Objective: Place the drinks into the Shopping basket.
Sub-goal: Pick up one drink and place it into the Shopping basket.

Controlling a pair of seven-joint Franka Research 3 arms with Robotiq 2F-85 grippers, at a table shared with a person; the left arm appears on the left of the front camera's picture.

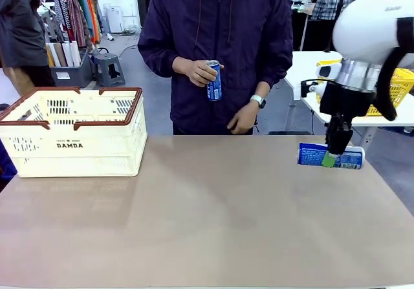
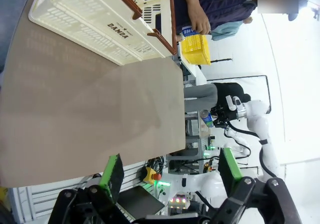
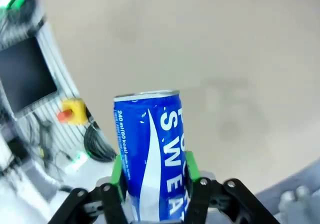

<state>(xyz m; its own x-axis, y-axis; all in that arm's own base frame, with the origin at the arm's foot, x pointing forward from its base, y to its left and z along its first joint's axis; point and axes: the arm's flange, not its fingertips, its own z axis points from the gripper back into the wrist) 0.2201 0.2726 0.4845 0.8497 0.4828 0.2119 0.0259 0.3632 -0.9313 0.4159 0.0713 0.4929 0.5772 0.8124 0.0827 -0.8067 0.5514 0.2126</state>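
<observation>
Front view: the basket (image 1: 71,140) stands on the surface (image 1: 207,224). Well to the right of the basket, the right pincer (image 1: 331,160) is clamped on a blue-and-white can (image 1: 312,154), held sideways and apparently clear of the surface. Beyond the basket's right side, a person's hand (image 1: 197,72) holds a second can (image 1: 214,82) upright.

Left wrist view: the left pincer (image 2: 170,171) stands apart, holding nothing, well short of the basket (image 2: 100,18).

Right wrist view: the green pads (image 3: 118,174) grip the can (image 3: 150,144) on both sides.

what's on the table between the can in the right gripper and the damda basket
Nothing: the front view shows bare tabletop between the blue can and the basket.
</observation>
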